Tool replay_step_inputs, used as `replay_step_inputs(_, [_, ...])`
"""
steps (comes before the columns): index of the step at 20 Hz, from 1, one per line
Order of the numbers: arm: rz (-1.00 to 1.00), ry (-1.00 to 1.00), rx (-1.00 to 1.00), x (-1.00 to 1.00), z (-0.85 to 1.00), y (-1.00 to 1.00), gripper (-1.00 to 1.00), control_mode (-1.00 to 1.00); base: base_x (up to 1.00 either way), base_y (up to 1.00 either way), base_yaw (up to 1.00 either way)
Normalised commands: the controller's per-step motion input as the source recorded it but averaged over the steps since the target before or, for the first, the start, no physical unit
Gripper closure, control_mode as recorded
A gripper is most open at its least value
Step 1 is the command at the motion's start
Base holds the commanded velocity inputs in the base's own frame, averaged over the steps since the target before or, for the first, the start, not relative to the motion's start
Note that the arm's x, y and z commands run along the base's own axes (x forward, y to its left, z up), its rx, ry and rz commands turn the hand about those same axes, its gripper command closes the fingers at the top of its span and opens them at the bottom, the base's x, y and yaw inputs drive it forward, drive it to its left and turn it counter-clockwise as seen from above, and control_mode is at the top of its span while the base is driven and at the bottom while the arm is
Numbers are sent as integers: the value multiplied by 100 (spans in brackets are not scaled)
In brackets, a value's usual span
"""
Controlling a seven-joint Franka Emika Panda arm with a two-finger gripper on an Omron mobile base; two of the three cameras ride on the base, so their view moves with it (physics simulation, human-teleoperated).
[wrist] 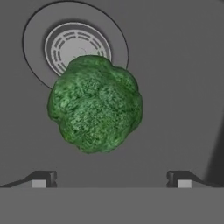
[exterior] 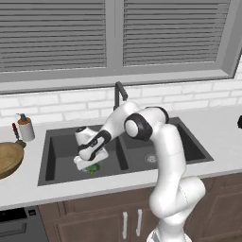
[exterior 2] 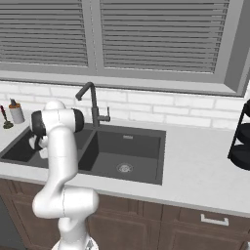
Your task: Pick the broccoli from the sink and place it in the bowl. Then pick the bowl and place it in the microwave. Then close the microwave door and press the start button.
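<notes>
Green broccoli (wrist: 94, 105) still lies in the sink (exterior: 56, 156); our tool (wrist: 111, 179) hangs released above it, so bowl (exterior: 7, 160), microwave and button all remain.

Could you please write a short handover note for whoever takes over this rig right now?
Tool: open, nothing held, lowered into the left basin of the sink close to the broccoli.
Broccoli: lying on the basin floor, overlapping the edge of the round drain, ahead of the fingertips and a little left of their midline, not yet gripped.
Bowl: on the counter left of the sink, at the edge of the left base view.
Done: most of the approach to the broccoli.
Left: line up with and close on the broccoli, lift it into the bowl, put the bowl in the microwave, shut the door, press start.
</notes>
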Motion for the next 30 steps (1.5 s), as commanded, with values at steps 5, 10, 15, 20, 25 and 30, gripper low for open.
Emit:
replay_step_inputs(5, [0, 0, -1, 20, -20, 10, -100, -100, 0, 0, 0])
replay_step_inputs(10, [0, 0, 0, 30, -3, 15, -100, -100, 0, 0, 0])
replay_step_inputs(15, [0, 0, -2, 33, -6, 13, -100, -100, 0, 0, 0])
replay_step_inputs(20, [0, 0, -2, 12, -24, 5, -100, -100, 0, 0, 0])
replay_step_inputs(25, [0, 3, -3, 0, -30, 0, -100, -100, 0, 0, 0])
replay_step_inputs(30, [0, 6, -1, -2, -39, -6, -100, -100, 0, 0, 0])
